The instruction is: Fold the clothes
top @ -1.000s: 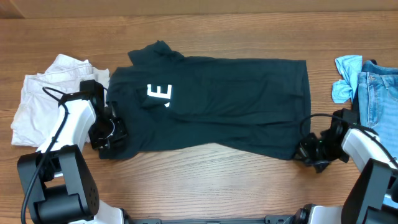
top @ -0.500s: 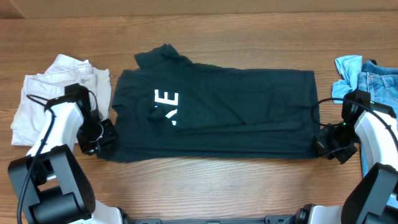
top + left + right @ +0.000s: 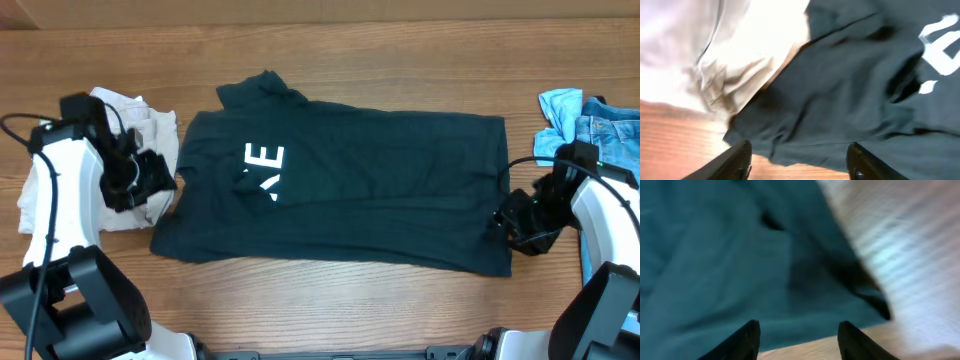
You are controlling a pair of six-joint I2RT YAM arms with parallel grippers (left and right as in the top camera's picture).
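Dark navy short-sleeved cotton T-shirt [image 3: 380, 190] with white block letters, spread flat across the centre of the wood-grain table [image 3: 350, 40], between crumpled cream-white shorts [image 3: 160, 128] at left and blue denim jeans [image 3: 612, 140] at right. Left gripper [image 3: 150, 180] and right gripper [image 3: 510, 222] at the shirt's ends, jaws parted, holding nothing.

- T-shirt [image 3: 370, 190]: matt dark cloth, softly creased, with flat white print.
- Shorts [image 3: 160, 130]: cream woven cloth, matt.
- Jeans [image 3: 610, 130]: blue denim.
- Table [image 3: 400, 50]: smooth grained wood, faint sheen.
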